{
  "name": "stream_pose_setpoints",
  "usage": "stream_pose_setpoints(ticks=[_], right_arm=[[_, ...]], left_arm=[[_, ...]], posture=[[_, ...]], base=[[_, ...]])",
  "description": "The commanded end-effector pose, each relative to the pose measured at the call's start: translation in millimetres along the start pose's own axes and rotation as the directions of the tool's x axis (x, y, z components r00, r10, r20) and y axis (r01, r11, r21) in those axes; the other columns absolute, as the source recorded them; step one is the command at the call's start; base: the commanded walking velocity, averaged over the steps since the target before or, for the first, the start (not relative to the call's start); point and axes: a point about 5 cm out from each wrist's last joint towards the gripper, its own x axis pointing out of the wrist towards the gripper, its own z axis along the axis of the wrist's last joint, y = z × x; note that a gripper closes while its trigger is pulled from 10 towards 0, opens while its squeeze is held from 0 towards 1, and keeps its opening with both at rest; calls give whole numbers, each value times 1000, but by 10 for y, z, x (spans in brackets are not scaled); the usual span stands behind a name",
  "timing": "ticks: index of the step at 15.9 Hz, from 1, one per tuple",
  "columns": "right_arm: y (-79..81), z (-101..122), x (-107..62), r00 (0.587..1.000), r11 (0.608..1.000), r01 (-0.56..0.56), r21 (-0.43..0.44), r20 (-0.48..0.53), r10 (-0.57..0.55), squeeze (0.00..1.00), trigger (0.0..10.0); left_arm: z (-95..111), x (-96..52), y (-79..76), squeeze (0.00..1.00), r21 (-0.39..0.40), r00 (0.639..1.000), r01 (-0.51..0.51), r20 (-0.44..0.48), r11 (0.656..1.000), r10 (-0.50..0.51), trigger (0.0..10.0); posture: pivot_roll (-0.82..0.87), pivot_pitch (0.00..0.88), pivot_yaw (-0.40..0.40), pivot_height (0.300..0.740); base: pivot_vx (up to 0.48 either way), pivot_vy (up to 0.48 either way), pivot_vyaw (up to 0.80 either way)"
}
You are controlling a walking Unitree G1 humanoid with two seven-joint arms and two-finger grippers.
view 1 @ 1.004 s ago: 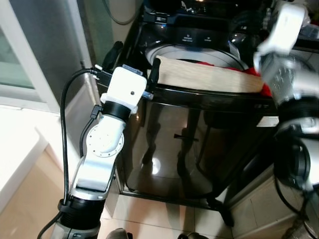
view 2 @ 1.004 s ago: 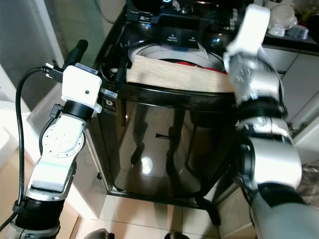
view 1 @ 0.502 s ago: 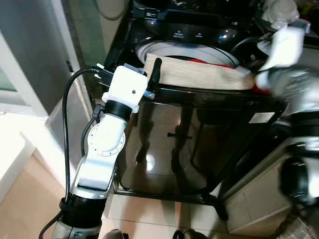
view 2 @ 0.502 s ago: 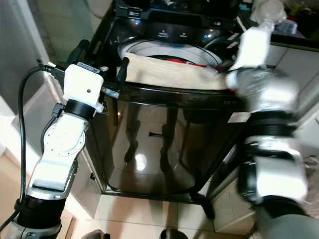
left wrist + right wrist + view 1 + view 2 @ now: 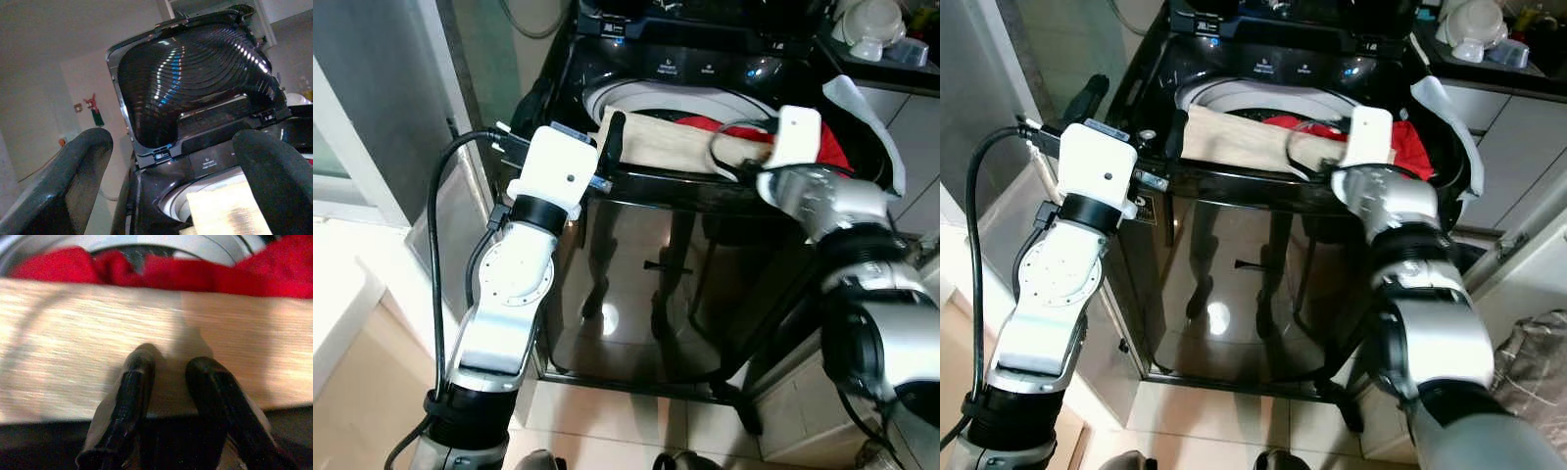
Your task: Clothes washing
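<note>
You have a glossy black top-loading washing machine [image 5: 705, 284] in front of you, lid up, with a beige wooden board lying across its front rim and a red garment [image 5: 1400, 147] behind it in the white drum opening. Your right pincer [image 5: 168, 372] sits at the machine's front edge, its fingers slightly parted and pressing on the beige board; whether anything is pinched between them is hard to tell in the blur. Your left pincer [image 5: 171, 161], released and wide apart, waits at the machine's left front corner, holding nothing. The risk: a shallow grip could let the board slide outward down the machine's front to the floor.
</note>
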Motion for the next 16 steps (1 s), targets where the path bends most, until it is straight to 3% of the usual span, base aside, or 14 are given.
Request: stream_pose_setpoints(ticks=[1, 5, 8, 10, 11, 12, 14, 16], right_arm=[[56, 34, 21, 999, 1000, 9, -27, 31, -8, 0, 10000], [134, -9, 82, 997, 999, 46, -20, 61, -44, 0, 10000], [158, -139, 118, 996, 994, 74, -85, 56, -69, 0, 10000], [33, -217, 131, 985, 974, 155, -168, 106, -139, 0, 10000], [-135, -206, 115, 951, 939, 273, -211, 204, -231, 0, 10000], [-153, -123, 95, 928, 924, 312, -223, 278, -246, 0, 10000], [-121, 19, 68, 908, 934, 312, -173, 344, -240, 0, 10000], [-40, 428, -82, 768, 915, 372, -156, 606, -208, 0, 10000]], left_arm=[[31, 2, 5, 114, 7, 1000, 8, 6, 1000, -8, 10000], [33, 6, 16, 122, 8, 1000, 13, 2, 1000, -13, 10000], [31, 13, 11, 122, 5, 1000, 31, 0, 999, -31, 10000], [30, 24, -9, 118, -2, 999, 44, -2, 999, -44, 10000], [28, 33, -31, 122, -6, 998, 56, -3, 998, -56, 10000], [26, 33, -32, 122, -6, 998, 57, -4, 998, -58, 10000], [14, 33, -28, 125, -6, 998, 58, -7, 998, -58, 10000], [5, 36, -49, 122, -14, 998, 58, -9, 998, -58, 10000]], posture=[[61, 36, -63, 731], [80, 36, -45, 731], [82, 40, -27, 731], [81, 40, -15, 731], [82, 38, -10, 731], [85, 39, -8, 731], [78, 36, -9, 731], [66, 29, -11, 731]], base=[[0, 0, 0], [0, 0, 0], [0, 0, 0], [0, 0, 0], [0, 0, 0], [0, 0, 0], [0, 0, 0], [0, 0, 0]])
